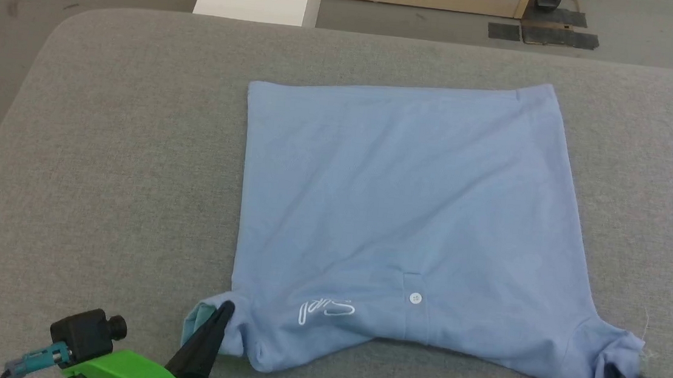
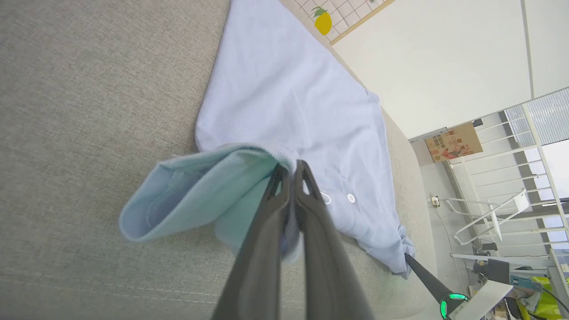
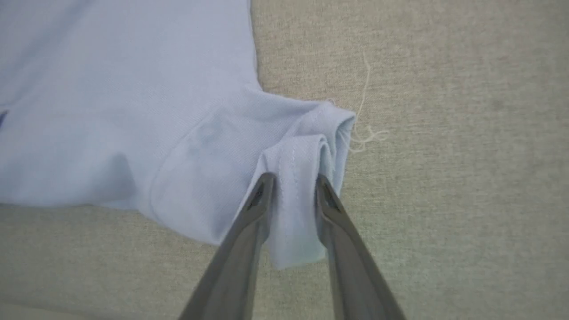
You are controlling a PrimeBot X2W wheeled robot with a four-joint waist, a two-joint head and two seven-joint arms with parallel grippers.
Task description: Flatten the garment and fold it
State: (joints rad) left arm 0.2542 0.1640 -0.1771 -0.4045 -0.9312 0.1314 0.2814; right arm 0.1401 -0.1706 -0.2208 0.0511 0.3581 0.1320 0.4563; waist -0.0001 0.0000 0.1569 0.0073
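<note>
We have the garment [image 1: 408, 207] lying nearly flat on the grey surface [image 1: 131, 165], stretching away ahead of both pincers. The left pincer [image 2: 291, 166] is pinched tight on one sleeve [image 2: 191, 200] and the right pincer [image 3: 293, 180] is opening around the other sleeve [image 3: 302, 133]. We judge flattening almost done, with bunched sleeves and every fold left. The head view gives the whole body, while the right wrist view resolves the stitched hem between the fingers.
</note>
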